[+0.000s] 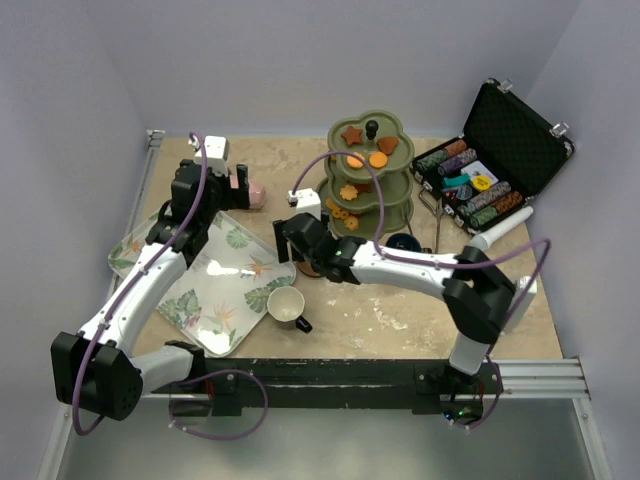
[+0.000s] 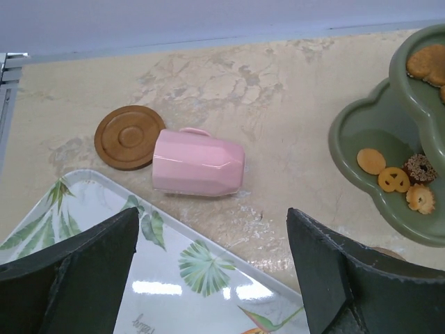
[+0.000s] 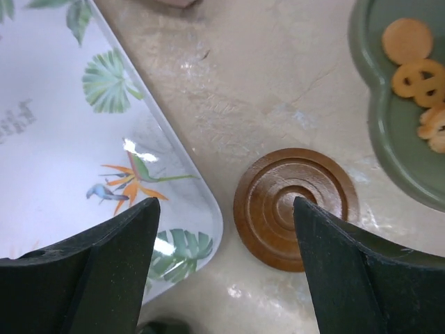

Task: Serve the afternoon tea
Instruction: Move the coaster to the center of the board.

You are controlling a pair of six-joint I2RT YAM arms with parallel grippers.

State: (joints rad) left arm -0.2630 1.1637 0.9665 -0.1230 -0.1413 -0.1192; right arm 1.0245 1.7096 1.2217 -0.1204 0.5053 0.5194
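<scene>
Left wrist view: the pink cup (image 2: pixel 198 163) lies on its side on the table (image 2: pixel 278 83), one end against the rim of a brown saucer (image 2: pixel 130 137), just beyond the edge of the leaf-patterned tray (image 2: pixel 83 209). The left gripper (image 2: pixel 212 240) hangs above it with jaws spread wide and nothing between them. The cup has evidently not been served yet: it needs standing up and seating in the saucer's recess. A sound approach would be to come down squarely over the faceted body, close across the flat sides rather than the handle, lift clear of the tray edge, turn it upright and lower it onto the saucer's centre; a glancing touch could roll the cup or nudge the saucer away.

Seen from the right wrist, a second saucer (image 3: pixel 292 209) sits flat on the table between the tray's corner and the bottom tier of the olive-green stand (image 3: pixel 396 139), where biscuits (image 3: pixel 417 66) lie. The right gripper (image 3: pixel 226 229) is poised over it, fingers well apart and holding nothing. Overhead, the cream cup (image 1: pixel 285 303) rests at the tray's near corner, the navy cup (image 1: pixel 404 243) beside the stand, and the open poker-chip case (image 1: pixel 500 150) at the far right
</scene>
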